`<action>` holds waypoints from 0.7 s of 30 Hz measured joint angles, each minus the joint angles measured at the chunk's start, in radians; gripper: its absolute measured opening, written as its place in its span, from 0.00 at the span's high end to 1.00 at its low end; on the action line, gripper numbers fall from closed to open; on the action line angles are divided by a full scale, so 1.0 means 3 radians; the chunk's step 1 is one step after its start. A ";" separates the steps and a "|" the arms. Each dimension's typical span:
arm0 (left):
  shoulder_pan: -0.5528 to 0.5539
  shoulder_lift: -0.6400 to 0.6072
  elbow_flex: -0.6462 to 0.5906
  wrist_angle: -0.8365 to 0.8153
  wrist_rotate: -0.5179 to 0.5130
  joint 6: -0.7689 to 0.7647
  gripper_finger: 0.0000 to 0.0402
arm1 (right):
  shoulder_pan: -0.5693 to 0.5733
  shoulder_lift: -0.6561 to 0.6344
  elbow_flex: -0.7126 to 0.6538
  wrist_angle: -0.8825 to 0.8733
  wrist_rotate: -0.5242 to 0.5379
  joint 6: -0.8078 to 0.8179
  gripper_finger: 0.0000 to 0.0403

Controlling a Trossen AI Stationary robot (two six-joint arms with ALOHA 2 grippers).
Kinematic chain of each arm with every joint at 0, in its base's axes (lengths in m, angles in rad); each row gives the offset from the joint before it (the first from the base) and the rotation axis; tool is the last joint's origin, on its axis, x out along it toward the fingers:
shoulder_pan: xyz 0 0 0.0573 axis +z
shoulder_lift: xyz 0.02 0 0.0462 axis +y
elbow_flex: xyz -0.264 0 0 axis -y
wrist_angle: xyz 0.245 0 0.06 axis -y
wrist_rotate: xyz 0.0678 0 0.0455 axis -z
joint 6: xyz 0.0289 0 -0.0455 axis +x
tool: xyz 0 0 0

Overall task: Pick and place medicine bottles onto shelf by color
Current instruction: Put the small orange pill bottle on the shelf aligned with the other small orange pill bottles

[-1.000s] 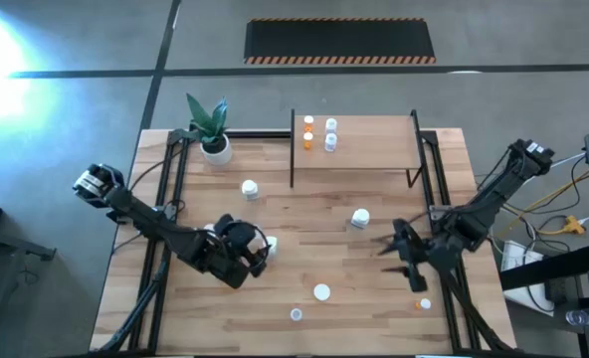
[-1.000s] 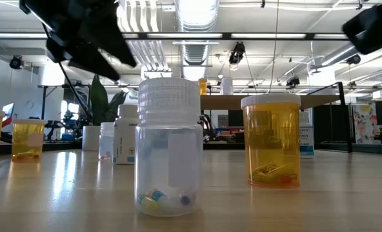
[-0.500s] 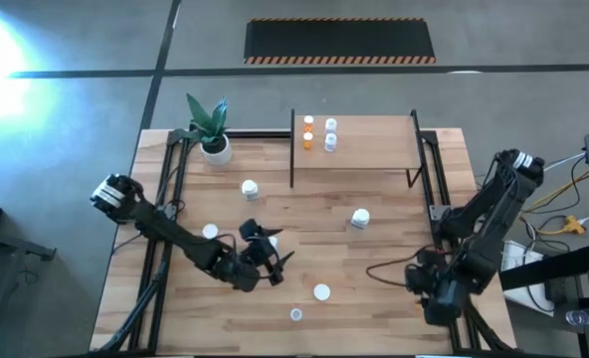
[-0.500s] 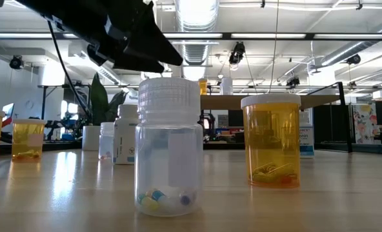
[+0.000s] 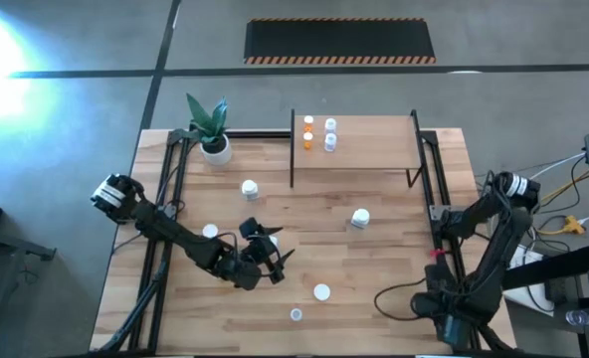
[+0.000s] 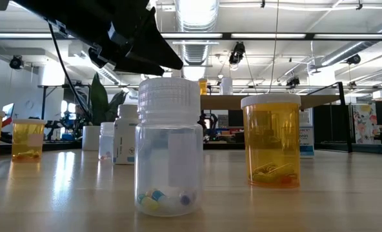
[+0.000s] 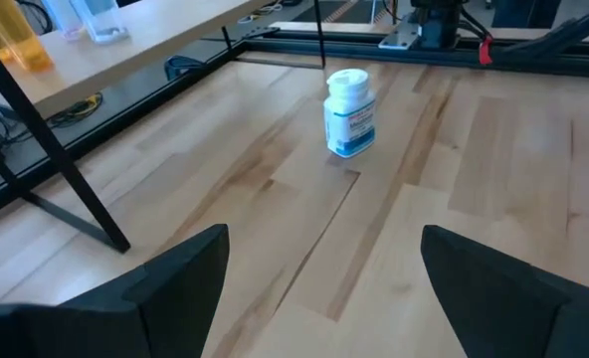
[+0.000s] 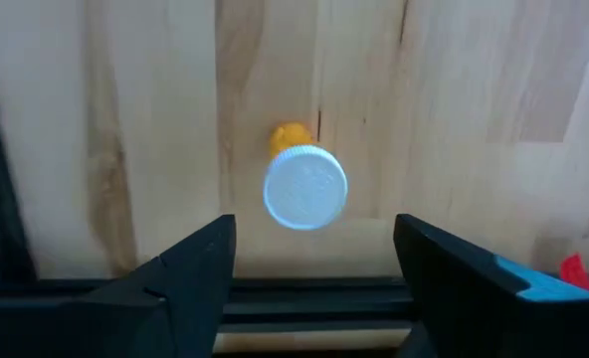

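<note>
Left gripper (image 5: 268, 257): lower centre-left of the high view, above a white-capped bottle; fingers spread, nothing between them.
Left wrist view: white bottle (image 7: 350, 111) upright ahead, well apart from the fingers.
Right gripper (image 8: 314, 268): lower right table corner in the high view; fingers spread, poised over orange bottle (image 8: 303, 182), not touching it.
Shelf (image 5: 374, 144): upper centre; four small bottles (image 5: 319, 133) near its left post.
Low view: clear bottle (image 6: 168, 148) centre, large orange bottle (image 6: 271, 142) to its right.

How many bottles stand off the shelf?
7 bottles seen: one back left, one centre right, two by the left arm, two near the front, one orange below the right gripper. Arms may hide more.
</note>
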 joint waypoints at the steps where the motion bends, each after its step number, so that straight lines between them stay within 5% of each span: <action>1: 0.0000 0.0000 0.0000 0.0000 0.0000 0.0000 0.22 | 0.0000 0.0045 0.0000 0.0007 -0.0001 -0.0022 0.36; 17: 0.0021 0.0000 0.0001 0.0087 0.0013 0.0000 0.22 | -0.0020 0.0040 -0.0001 0.0181 0.0259 -0.0294 0.69; 21: 0.0040 0.0083 0.0001 0.0324 0.0013 0.0205 0.22 | -0.0106 -0.0073 -0.0001 0.0201 0.0571 -0.0336 0.78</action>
